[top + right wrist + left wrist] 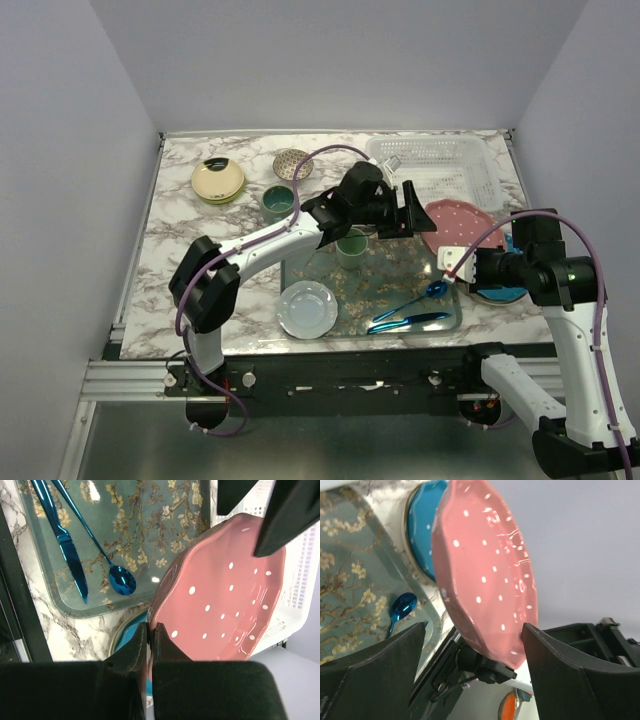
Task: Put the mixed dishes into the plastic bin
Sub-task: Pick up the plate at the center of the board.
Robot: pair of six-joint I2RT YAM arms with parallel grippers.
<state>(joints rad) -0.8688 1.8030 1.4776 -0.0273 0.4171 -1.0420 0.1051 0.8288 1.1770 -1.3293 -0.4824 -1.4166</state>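
Observation:
A pink white-dotted plate [460, 221] is held tilted in the air between the tray and the white lattice bin [440, 160]. My right gripper [150, 626] is shut on its near rim [225, 600]; the gripper also shows in the top view [452, 262]. My left gripper [474, 626] is open, with its fingers either side of the plate's opposite edge [485, 565]; one finger [555, 665] touches the rim. A teal plate [500, 294] lies on the table under the right gripper and also shows in the right wrist view [127, 635].
The teal blossom-patterned tray [400, 270] holds a green cup [352, 245], a blue spoon [425, 293] and a blue knife [410, 321]. A pale plate [307, 308] overlaps its near-left corner. Stacked yellow plates [218, 180], a speckled bowl [291, 165] and a teal mug [278, 203] stand at the back left.

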